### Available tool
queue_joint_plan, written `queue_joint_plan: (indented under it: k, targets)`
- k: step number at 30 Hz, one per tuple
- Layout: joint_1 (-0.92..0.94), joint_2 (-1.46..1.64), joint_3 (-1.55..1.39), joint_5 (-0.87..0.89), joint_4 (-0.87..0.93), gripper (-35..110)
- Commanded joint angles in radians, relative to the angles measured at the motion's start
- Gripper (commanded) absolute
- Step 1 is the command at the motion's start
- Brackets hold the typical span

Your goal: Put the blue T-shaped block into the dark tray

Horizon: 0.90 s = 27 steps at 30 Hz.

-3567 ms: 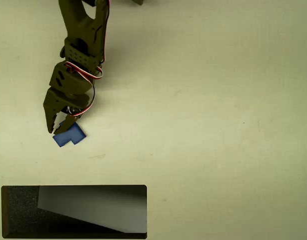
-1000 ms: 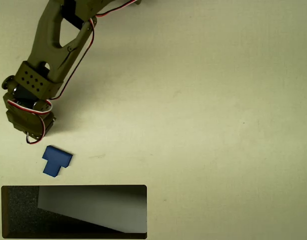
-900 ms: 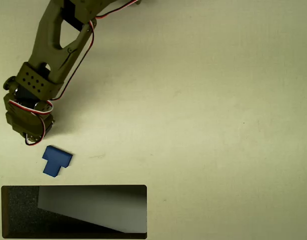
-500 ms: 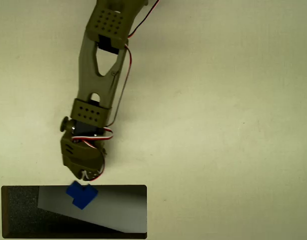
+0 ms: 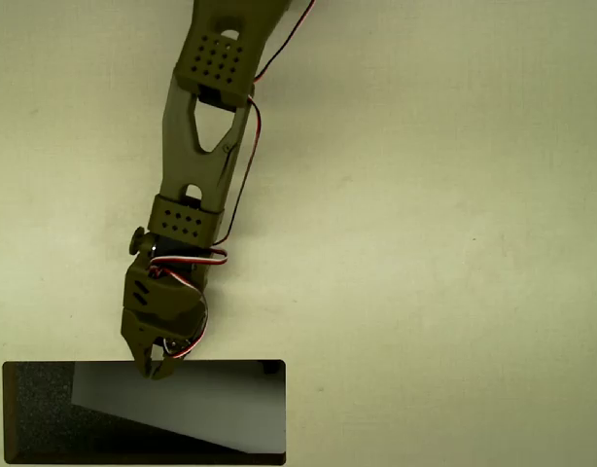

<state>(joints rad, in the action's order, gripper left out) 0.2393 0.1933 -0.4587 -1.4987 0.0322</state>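
- Olive-green arm (image 5: 196, 146), its links dotted with small round holes, with red, white and black wires along it.
- Olive-green gripper (image 5: 153, 362).
- Dark tray (image 5: 36, 418): black speckled inside, dark brown rim, pale grey glare wedge.
- Plain cream table (image 5: 425, 243).

The olive arm stretches down the overhead view, its gripper (image 5: 155, 368) pointing downward with jaws nearly together.

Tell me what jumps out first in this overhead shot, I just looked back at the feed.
The olive arm reaching down from the top edge, red and white wires looping at its wrist. Its hand sits right at the far rim of the dark tray in the bottom-left corner, where a pale glare wedge cuts across the speckled black inside.
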Motion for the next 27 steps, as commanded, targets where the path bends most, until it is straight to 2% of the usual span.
queue_joint_plan:
  k: [1,10,21,27]
  targets:
    - [-0.031,-0.032,0.095,-0.061,-0.164,0]
    - [-0.143,-0.241,0.172,-0.143,-0.48,0]
    - [-0.186,-0.347,0.167,-0.12,-0.67,0]
    - [-0.198,-0.348,0.158,-0.115,-0.692,0]
